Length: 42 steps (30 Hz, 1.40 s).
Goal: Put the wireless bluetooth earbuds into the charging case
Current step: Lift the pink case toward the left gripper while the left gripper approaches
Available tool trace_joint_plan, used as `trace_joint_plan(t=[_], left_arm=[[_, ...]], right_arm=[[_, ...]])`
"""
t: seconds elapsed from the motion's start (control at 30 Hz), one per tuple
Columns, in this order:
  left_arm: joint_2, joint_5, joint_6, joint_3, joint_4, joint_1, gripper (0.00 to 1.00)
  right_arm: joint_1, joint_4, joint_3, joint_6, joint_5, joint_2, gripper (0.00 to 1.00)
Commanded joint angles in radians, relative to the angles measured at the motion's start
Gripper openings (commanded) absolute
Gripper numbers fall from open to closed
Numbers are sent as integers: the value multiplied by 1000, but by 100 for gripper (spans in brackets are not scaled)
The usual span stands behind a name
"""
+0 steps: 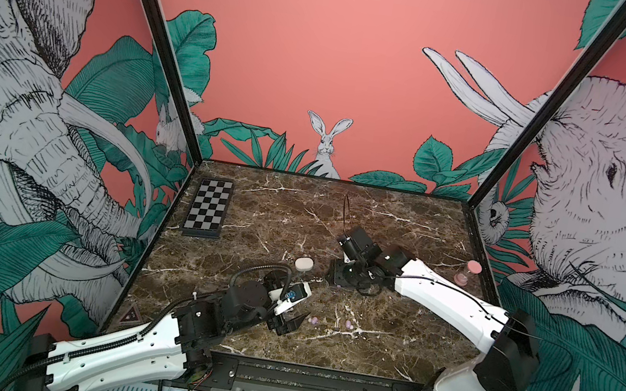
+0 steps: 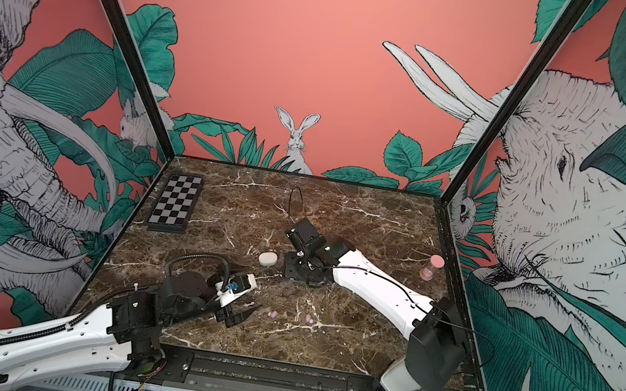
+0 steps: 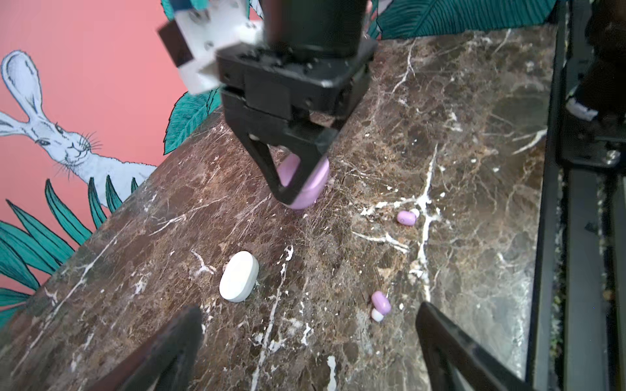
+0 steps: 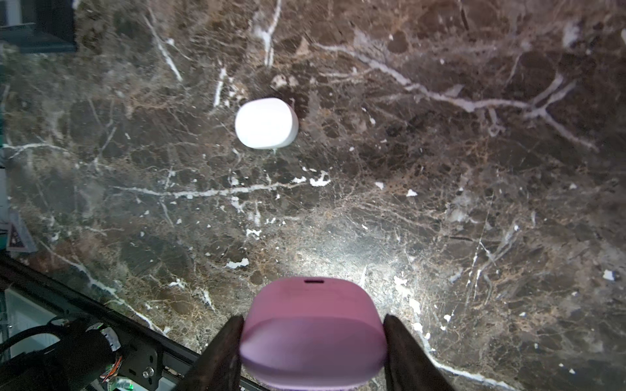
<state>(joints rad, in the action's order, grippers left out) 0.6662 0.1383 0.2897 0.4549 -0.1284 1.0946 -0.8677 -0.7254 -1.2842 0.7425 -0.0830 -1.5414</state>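
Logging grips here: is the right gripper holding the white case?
No, the right gripper grips the purple case; the white case lies free on the table.

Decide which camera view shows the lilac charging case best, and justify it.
The right wrist view: the lilac case fills the foreground, clamped in the right pincer, its port slot visible. The left wrist view shows it smaller, partly behind that pincer. In both top views the pincer hides it.

In both top views the right gripper (image 1: 334,279) hides the lilac case (image 4: 313,325), at three o'clock from the white case (image 1: 303,264).
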Motion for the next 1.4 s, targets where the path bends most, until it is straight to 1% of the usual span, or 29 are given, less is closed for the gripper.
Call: trace_joint_plan(t=[0.0,0.13,0.2,0.27,0.3,0.4,0.53,0.7,0.87,0.97,1.07,1.27,1.37], left_arm=[[24,-41,145,16,41,2,99],[82,-46,189,47,68,2,99],[115,-29,216,52,92,2,99],[135,15,215,44,141,2,99],[142,33,209,41,169,2,99],[161,50,191,38,213,2,99],[181,73,155,36,255,-8,99],[163,45,107,30,268,-52,96],[169,41,115,22,268,-55,90],[176,39,116,23,272,-55,88],[176,44,123,22,278,-56,82],[172,43,132,15,282,-58,78],[172,37,139,15,277,-58,73]], right_arm=[[0,-3,-47,-119,-74,49,0],[0,58,-41,-172,-176,100,0],[-2,84,-34,-186,-219,118,0],[-3,112,-35,-189,-259,132,0],[-5,121,-2,-190,-268,136,0],[-8,144,13,-192,-294,144,0],[-14,173,26,-190,-319,149,0],[-19,183,34,-197,-331,151,0],[-25,190,34,-210,-343,149,0],[-27,188,36,-220,-350,147,0],[-28,192,40,-223,-352,147,0],[-33,195,42,-231,-364,145,0],[-35,196,41,-232,-366,147,0]])
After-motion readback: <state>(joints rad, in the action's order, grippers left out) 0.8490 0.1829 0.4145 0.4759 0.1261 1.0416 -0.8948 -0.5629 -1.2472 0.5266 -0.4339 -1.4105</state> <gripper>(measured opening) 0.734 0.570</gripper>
